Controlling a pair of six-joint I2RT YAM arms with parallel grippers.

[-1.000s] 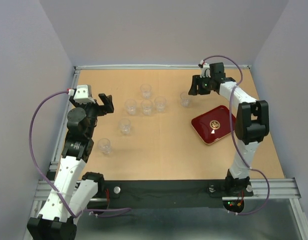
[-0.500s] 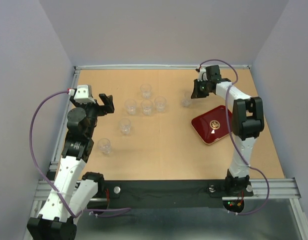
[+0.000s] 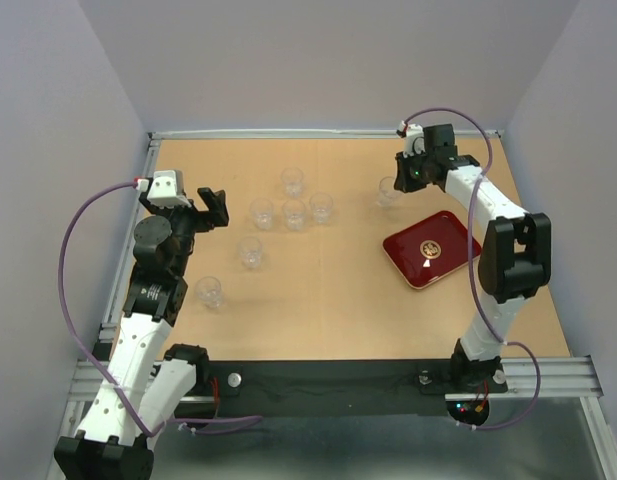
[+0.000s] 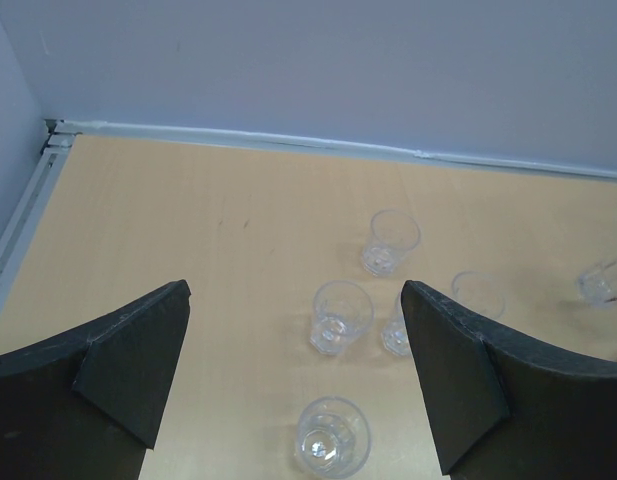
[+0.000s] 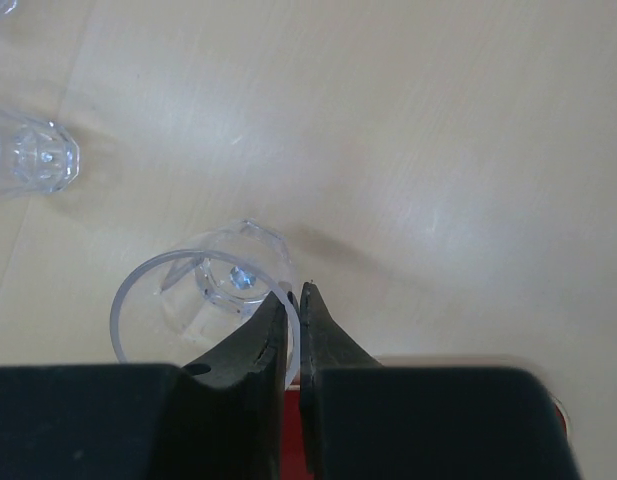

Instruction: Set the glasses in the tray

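Beyond the far-left corner of the tray [image 3: 408, 252], the right claw [image 5: 295, 310] pinches one glass [image 5: 203, 290] by its rim wall. Carry it level and slowly, clearing the raised rim before lowering inside; the left claw [image 4: 293, 292] hangs spread wide.

The tan counter [image 3: 328, 290] is carrying six upright glasses, none of them touching: one glass [image 4: 333, 438] is standing just ahead of the gap between the wide-spread left fingers [image 4: 128, 370], four more glasses [image 4: 340, 316] are standing farther out beyond those fingers, and a sixth glass [image 3: 208, 291] is sitting behind them, nearer the arm's base. The dark red tray [image 3: 429, 249] is lying flat on the counter just behind the right fingers [image 5: 253, 350]. A seventh glass [image 5: 203, 295] is being pinched by its rim between the right fingers, and whether its base is touching the counter is not showing.
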